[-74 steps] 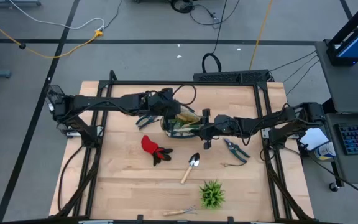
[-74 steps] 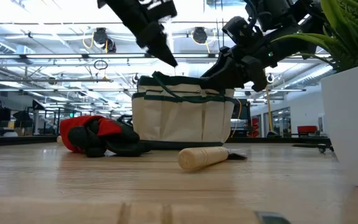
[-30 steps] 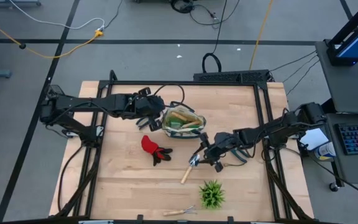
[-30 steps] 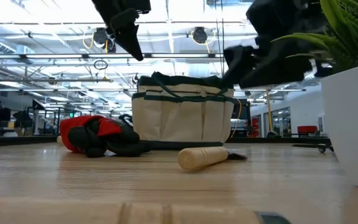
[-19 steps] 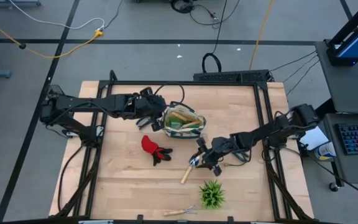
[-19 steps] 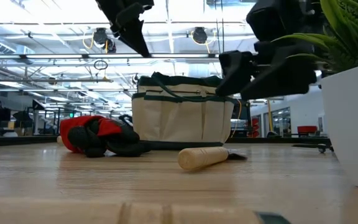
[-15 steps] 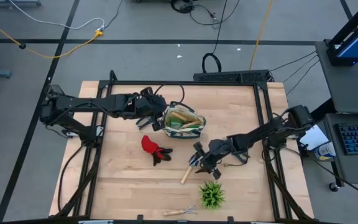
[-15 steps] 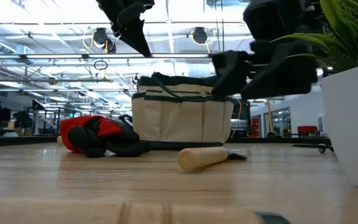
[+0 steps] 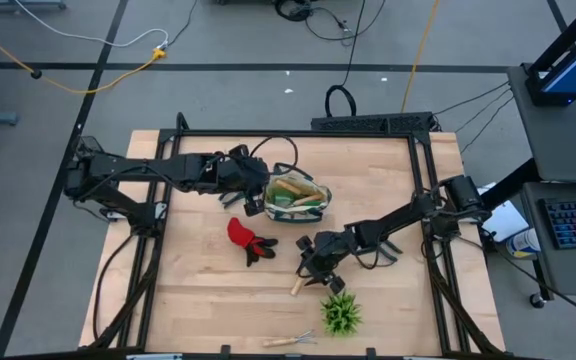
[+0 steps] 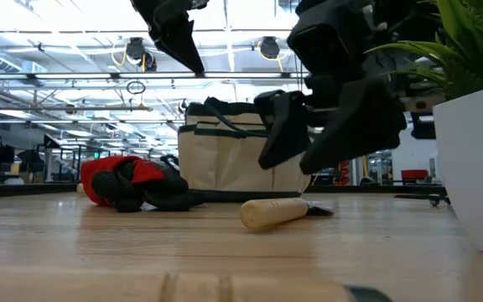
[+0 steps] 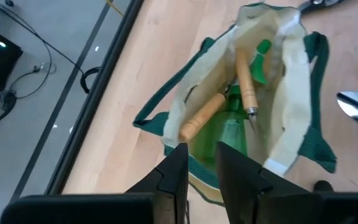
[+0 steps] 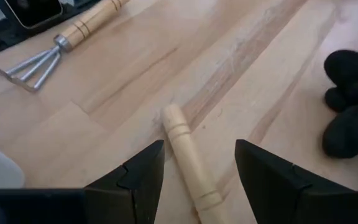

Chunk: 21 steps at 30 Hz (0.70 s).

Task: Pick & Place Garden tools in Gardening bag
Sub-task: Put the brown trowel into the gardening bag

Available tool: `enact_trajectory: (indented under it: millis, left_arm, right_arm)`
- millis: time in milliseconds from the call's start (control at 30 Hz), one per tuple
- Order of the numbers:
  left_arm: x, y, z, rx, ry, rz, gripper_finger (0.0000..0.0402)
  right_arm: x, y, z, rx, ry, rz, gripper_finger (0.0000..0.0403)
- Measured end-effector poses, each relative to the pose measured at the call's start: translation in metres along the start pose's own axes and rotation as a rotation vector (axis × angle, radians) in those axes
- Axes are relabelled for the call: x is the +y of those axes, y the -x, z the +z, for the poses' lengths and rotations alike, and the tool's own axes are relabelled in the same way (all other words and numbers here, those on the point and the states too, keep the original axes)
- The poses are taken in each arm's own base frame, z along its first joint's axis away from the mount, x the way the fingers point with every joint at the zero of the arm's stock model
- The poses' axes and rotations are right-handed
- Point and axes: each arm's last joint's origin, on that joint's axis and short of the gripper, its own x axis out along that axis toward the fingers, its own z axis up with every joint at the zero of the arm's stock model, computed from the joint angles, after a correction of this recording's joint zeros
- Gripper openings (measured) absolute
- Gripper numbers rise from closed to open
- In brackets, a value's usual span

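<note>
The cream gardening bag [image 9: 293,195] with green trim stands at the table's middle back. It also shows in the low view [image 10: 246,155], and the left wrist view [image 11: 247,106] shows wooden-handled tools [image 11: 210,115] inside it. My left gripper [image 9: 255,192] hovers above the bag's left end, its fingers nearly together, holding nothing. A trowel lies flat in front of the bag. My right gripper [image 9: 313,268] is open just above it, with a finger on either side of the wooden handle [image 12: 188,155], not touching. The red-and-black glove [image 9: 246,240] lies left of the trowel.
A green spiky plant [image 9: 341,312] in a white pot [image 10: 476,159] stands just near of my right gripper. A small wooden-handled rake [image 9: 288,340] lies by the near edge and also shows in the right wrist view [image 12: 55,46]. Bare wood lies at the table's near left.
My right gripper has moved from in front of the bag toward the table's near-left and down, and now stands open over the trowel's handle. My left gripper has edged slightly to the left. The bag, glove and trowel have not moved.
</note>
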Motion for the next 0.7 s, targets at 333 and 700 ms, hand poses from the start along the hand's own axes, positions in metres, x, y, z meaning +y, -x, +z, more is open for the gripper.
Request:
enact_trajectory:
  millis: [333, 700]
  left_arm:
    - [-0.01, 0.003, 0.0, -0.009, -0.027, -0.023, 0.0086]
    - [-0.009, 0.003, 0.0, -0.009, -0.026, -0.012, 0.0086]
  right_arm:
    - [-0.004, 0.002, -0.011, 0.108, -0.004, -0.035, 0.0192]
    - [-0.008, 0.004, -0.015, 0.135, 0.0, -0.041, 0.0192]
